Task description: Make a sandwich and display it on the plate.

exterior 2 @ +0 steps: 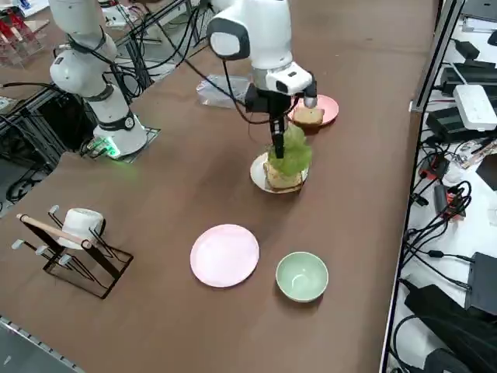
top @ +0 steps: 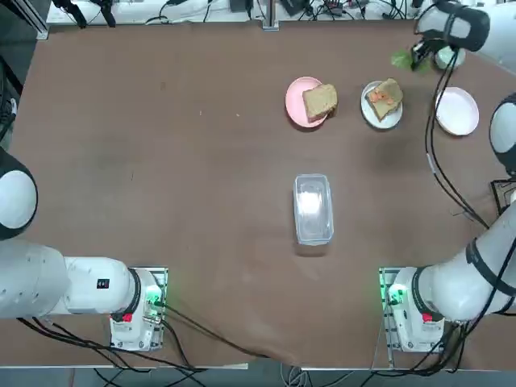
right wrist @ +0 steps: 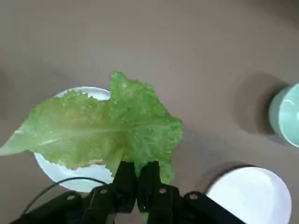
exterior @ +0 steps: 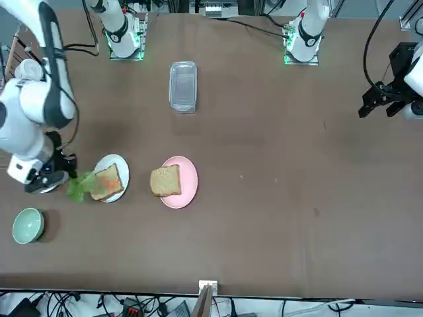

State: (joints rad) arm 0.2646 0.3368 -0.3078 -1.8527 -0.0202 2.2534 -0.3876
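My right gripper is shut on a green lettuce leaf, which hangs from its fingertips over the small white plate. On that plate lies a bread slice topped with orange filling. The leaf dangles just above this slice, and I cannot tell whether it touches. A second, plain bread slice rests on a pink plate to the left of it. In the top view the gripper sits at the table's far right.
An empty white plate and a small pale-green bowl stand beyond the white plate towards the table's right end. A clear lidded container lies mid-table. A mug rack stands near the table's right edge.
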